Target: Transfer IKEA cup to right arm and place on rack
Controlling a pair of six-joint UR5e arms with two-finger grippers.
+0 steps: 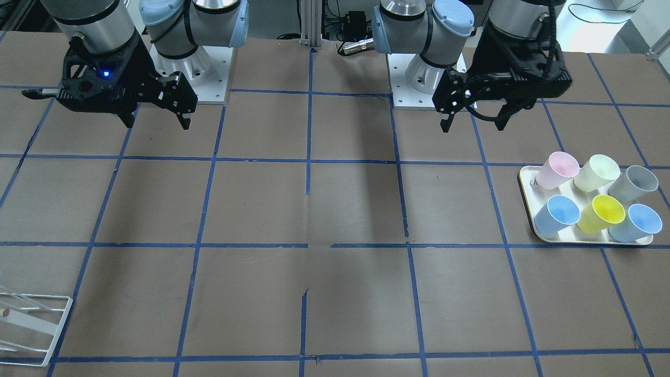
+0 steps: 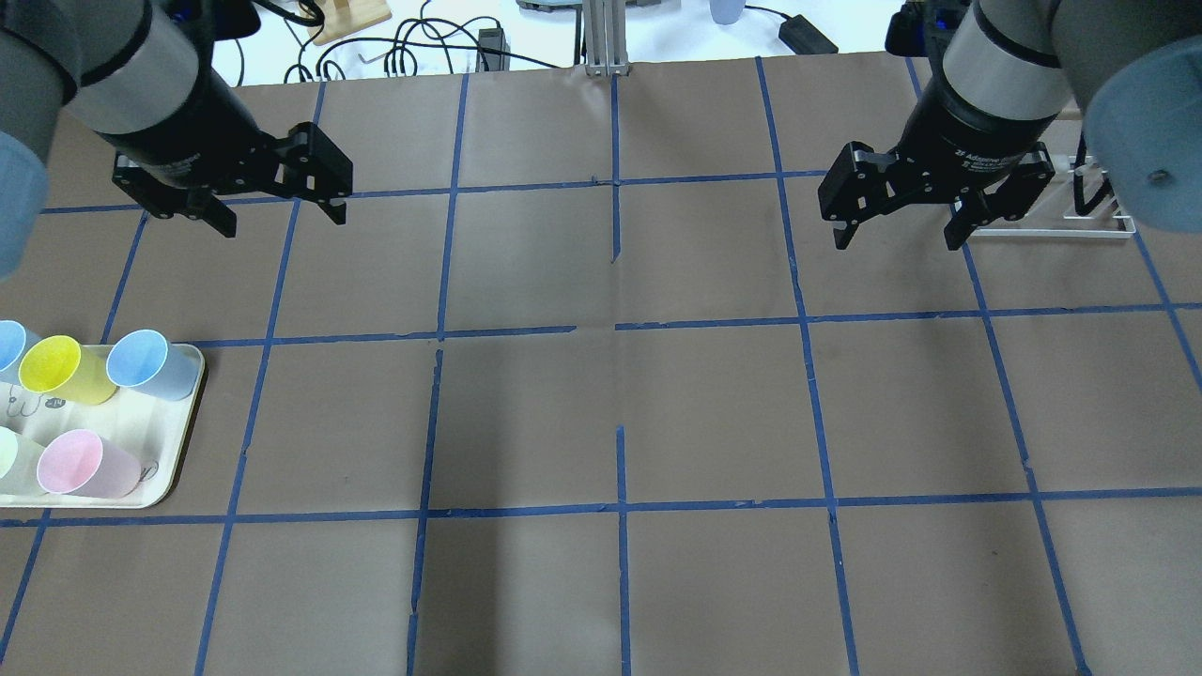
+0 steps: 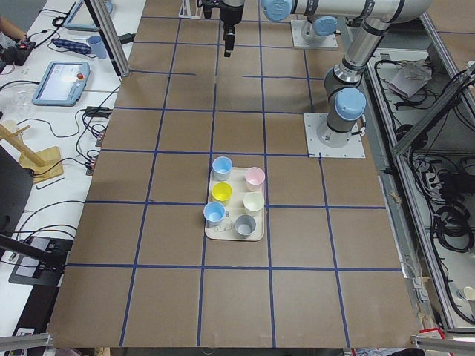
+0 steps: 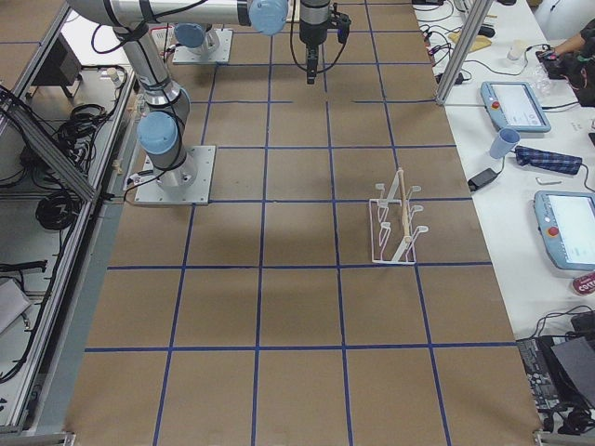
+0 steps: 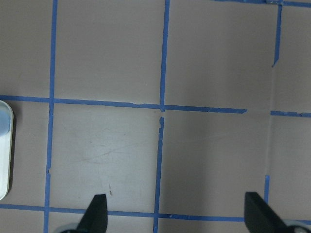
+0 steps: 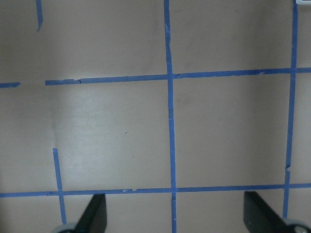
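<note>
Several plastic cups stand on a cream tray [image 1: 525, 188] at the table's end on my left. Two are blue: one at the tray's outer corner [image 1: 636, 222] looks the paler, an icy blue, and one [image 1: 557, 214] is a stronger blue. The white wire rack [image 4: 395, 228] stands at the opposite end, empty, and shows at the corner of the front view [image 1: 31, 324]. My left gripper [image 2: 282, 223] is open and empty, high above bare table, well away from the tray. My right gripper [image 2: 895, 242] is open and empty, hanging high above bare table.
Pink [image 1: 559, 168], pale yellow [image 1: 596, 173], grey [image 1: 634, 183] and bright yellow [image 1: 602, 213] cups share the tray. The table is brown paper with a blue tape grid. The tray's rim [image 5: 4, 160] shows at the left wrist view's edge. Both arm bases stand at the robot's side.
</note>
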